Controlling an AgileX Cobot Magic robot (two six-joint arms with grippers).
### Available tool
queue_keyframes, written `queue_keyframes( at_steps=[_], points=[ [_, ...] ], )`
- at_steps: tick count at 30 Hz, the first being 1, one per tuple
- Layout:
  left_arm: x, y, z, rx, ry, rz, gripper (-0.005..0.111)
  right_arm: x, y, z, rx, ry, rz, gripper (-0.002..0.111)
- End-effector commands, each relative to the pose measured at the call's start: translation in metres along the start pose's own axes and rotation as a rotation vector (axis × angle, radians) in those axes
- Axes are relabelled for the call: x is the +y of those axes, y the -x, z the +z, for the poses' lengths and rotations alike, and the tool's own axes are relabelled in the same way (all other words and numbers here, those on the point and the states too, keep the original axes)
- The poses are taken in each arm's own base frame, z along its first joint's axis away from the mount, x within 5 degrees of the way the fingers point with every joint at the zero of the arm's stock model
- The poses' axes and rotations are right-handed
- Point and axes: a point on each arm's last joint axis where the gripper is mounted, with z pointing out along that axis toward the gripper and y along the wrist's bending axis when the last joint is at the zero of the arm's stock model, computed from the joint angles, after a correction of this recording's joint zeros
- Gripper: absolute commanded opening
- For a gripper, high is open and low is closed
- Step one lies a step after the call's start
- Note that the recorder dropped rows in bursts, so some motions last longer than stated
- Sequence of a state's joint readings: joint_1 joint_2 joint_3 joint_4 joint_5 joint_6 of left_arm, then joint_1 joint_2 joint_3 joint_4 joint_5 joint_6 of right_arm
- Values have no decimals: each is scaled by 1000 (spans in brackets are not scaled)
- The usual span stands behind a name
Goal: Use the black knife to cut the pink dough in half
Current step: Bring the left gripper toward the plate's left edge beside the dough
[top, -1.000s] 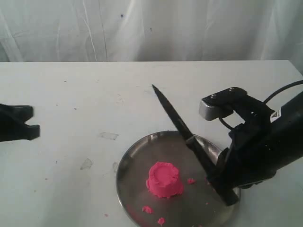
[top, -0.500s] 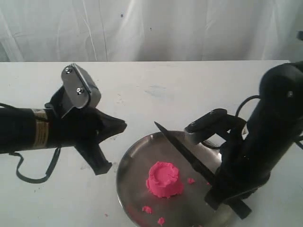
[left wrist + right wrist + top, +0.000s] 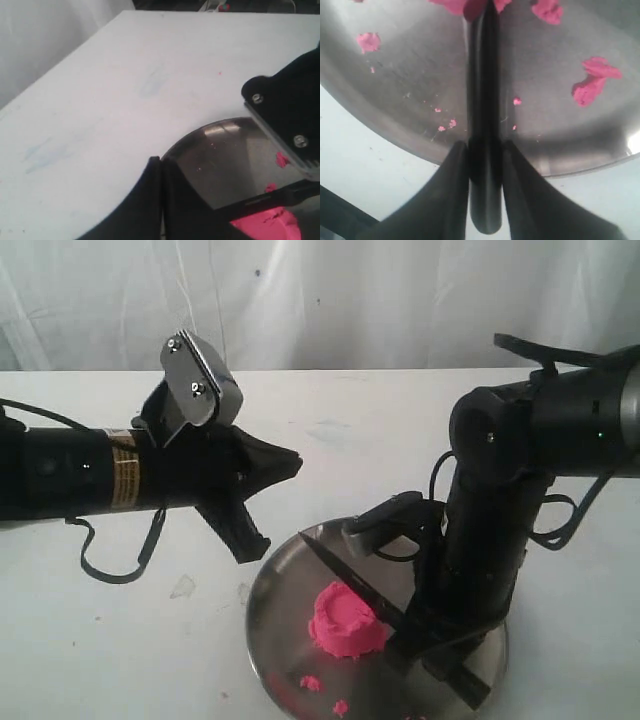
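Pink dough [image 3: 347,620] sitting as one moulded lump with a round flat top on the round steel plate [image 3: 275,585], a little left of the plate's middle in the exterior view. Loose pink crumbs [image 3: 311,682] scattered on the plate near its front rim. Black knife [image 3: 352,583] clamped by its handle in the right tool [image 3: 480,150], both fingers pressed against the handle's sides. Blade slanting across the plate, its edge lying at the right side of the dough's top; whether touching or just above, cannot tell. Left tool [image 3: 272,480] hanging over the white table [image 3: 120,630] just beside the plate's left rim, apart from the dough, fingers drawn together with nothing between them in the wrist view.
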State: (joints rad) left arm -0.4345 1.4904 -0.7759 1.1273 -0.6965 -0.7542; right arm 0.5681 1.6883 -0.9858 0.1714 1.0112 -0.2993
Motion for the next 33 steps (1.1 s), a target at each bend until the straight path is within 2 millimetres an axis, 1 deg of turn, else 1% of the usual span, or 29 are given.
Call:
queue_keyframes(
  at_steps=[1, 3, 6, 9, 12, 19, 24, 28, 30, 33],
  points=[
    [-4, -17, 18, 23, -51, -123, 0, 6, 3, -4, 0, 12, -23, 0],
    [-8, -26, 27, 12, -101, -153, 0, 7, 3, -4, 2, 12, -29, 0],
    [-8, -39, 38, 29, -99, -211, 0, 8, 2, -4, 5, 13, -29, 0],
    [-5, -48, 43, 66, -68, -258, 0, 8, 2, -4, 15, 16, -29, 0],
    [-5, -56, 46, 102, -59, -267, 0, 8, 1, -4, 21, 20, -29, 0],
    [-5, -56, 46, 103, -56, -268, 0, 9, -2, -4, 58, 35, -27, 0],
    [-4, -56, 46, 96, -56, -196, 0, 10, -2, -4, 59, 35, -25, 0],
    [-4, -56, 46, 96, -56, -179, 0, 9, -2, -4, 57, 35, -23, 0],
    [-4, -57, 47, 89, -51, -139, 0, 9, -1, -7, 65, 20, -36, 0],
    [-3, -58, 50, 64, -43, -167, 0, 11, -1, -9, 82, -36, -54, 0]
  ],
)
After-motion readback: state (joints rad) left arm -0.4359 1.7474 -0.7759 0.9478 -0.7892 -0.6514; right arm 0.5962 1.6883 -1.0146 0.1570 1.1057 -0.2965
